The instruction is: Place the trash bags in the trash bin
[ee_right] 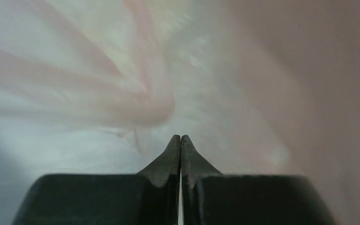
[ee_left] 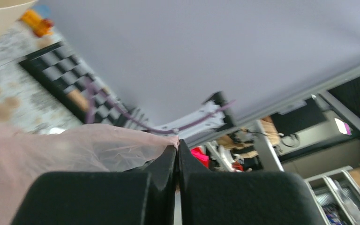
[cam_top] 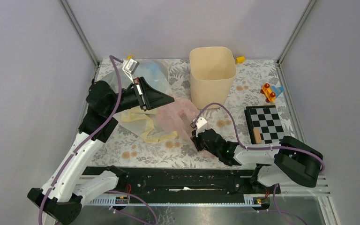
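Note:
The pale pink trash bag [cam_top: 178, 117] lies in front of the cream-beige trash bin [cam_top: 212, 75], stretched between both grippers. My left gripper [cam_top: 169, 99] is shut on the bag's upper edge and holds it lifted; the left wrist view shows pink film [ee_left: 75, 150] pinched at the closed tips [ee_left: 177, 142]. My right gripper [cam_top: 198, 137] is shut low on the bag's near right edge; in the right wrist view pink plastic [ee_right: 136, 93] fills the frame round the closed tips [ee_right: 180, 137]. A pale yellow bag [cam_top: 140, 121] and a bluish-clear bag [cam_top: 154, 72] lie under the left arm.
A black-and-white checkerboard [cam_top: 265, 123] with a small wooden block [cam_top: 257, 136] lies to the right of the bin. A red, orange and blue toy [cam_top: 269, 92] and a yellow toy [cam_top: 240, 59] sit at the back right. Grey walls enclose the floral table.

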`<act>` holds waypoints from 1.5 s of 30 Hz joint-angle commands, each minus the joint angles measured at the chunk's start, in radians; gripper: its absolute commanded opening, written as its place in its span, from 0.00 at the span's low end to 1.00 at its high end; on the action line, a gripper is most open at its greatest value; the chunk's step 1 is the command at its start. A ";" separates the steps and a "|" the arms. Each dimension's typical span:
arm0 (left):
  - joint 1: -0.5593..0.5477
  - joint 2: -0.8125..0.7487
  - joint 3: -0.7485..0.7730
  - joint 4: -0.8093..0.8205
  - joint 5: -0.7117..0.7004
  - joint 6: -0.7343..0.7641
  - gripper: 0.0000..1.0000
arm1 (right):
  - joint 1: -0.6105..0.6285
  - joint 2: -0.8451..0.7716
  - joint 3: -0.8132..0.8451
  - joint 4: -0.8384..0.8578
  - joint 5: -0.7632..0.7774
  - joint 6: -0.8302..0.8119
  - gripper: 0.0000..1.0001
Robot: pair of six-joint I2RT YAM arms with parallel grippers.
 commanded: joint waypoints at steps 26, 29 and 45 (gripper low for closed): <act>-0.300 0.244 0.123 0.002 -0.151 0.142 0.00 | 0.009 -0.705 0.083 -0.591 0.177 0.106 0.00; -0.307 0.274 0.158 0.003 -0.136 0.146 0.00 | 0.009 -0.696 0.060 -0.495 0.076 0.056 0.00; -0.319 0.224 0.194 -0.010 -0.066 0.120 0.00 | 0.010 -0.229 0.028 0.004 -0.318 -0.017 0.00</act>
